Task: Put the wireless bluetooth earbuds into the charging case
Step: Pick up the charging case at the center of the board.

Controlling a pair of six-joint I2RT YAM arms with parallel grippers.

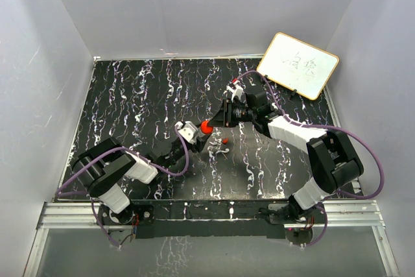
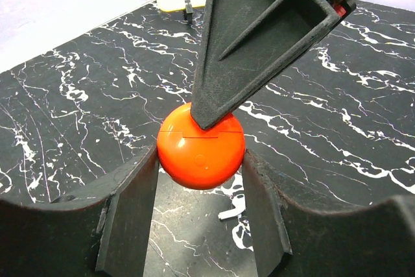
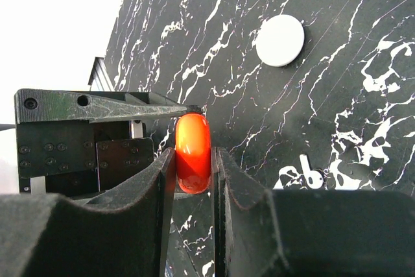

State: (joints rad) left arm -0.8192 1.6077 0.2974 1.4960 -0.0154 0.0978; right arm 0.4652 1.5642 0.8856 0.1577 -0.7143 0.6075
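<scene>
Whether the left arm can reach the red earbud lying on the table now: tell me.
Probably not yet: the left gripper is closed on the charging case, also pinched by the right gripper. The earbud lies nearby, uncovered, but needs a free gripper.

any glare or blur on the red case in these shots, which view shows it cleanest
Left wrist view: the charging case is sharp but oversaturated, while the left gripper's fingers near the lens are soft. Right wrist view: a bright highlight streaks the case's rim, and the wall is blown white. Top view: even light, but the case is tiny; left wrist is cleanest.
</scene>
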